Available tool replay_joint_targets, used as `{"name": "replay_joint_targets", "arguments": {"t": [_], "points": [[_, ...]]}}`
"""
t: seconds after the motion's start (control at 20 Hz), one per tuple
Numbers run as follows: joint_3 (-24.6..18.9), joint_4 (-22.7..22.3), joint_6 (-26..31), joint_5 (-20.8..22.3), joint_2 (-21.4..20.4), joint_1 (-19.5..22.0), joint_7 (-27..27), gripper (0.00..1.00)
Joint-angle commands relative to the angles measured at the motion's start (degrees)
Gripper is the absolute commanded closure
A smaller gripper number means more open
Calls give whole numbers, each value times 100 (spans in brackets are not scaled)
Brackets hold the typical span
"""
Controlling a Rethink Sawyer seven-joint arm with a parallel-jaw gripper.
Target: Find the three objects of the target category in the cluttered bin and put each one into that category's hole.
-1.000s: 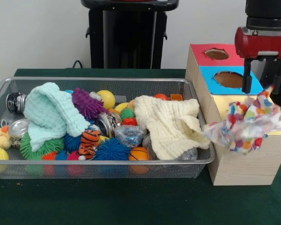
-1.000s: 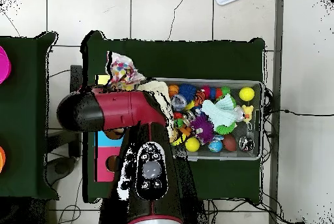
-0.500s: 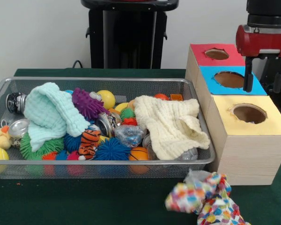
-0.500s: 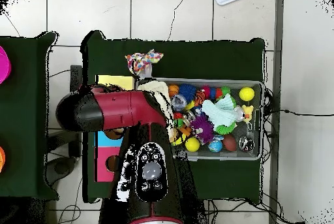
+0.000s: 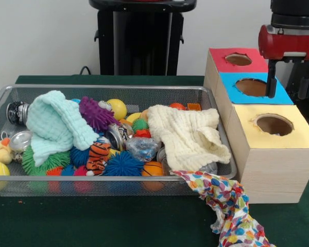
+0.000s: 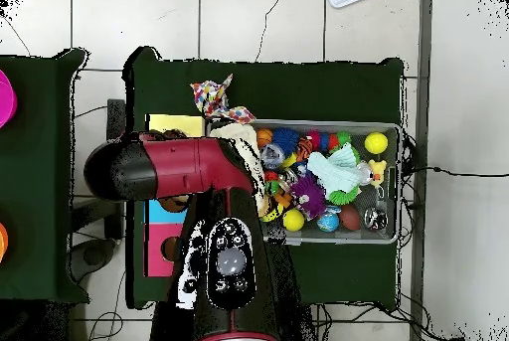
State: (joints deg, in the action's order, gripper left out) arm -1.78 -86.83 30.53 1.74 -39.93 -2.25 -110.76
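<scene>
**Cloth missed hole, draped over bin edge**

Multicolour dotted cloth [image 5: 224, 206] hanging from bin [image 5: 113, 90] front rim down onto green bench [image 5: 92, 221], just beside yellow-topped box [image 5: 270, 149]; not in yellow hole [image 5: 274, 125]. Cream cloth [image 5: 188, 136] & mint cloth [image 5: 54, 126] in bin w/ other clutter. End effector [image 5: 287, 80] right of blue hole [image 5: 252, 86], fingers spread, empty. None sorted as far as visible. Vs 0.5 s ago: cloth was bunched on bench, now stretched up to rim.
</scene>
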Motion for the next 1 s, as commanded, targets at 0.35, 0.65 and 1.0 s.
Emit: {"name": "replay_joint_targets", "arguments": {"t": [0.35,0.65,1.0], "points": [[-180,267,935,218,359,396,80,0],[-232,640,1131,274,453,524,230,0],[-383,961,1273,320,602,686,403,0]]}}
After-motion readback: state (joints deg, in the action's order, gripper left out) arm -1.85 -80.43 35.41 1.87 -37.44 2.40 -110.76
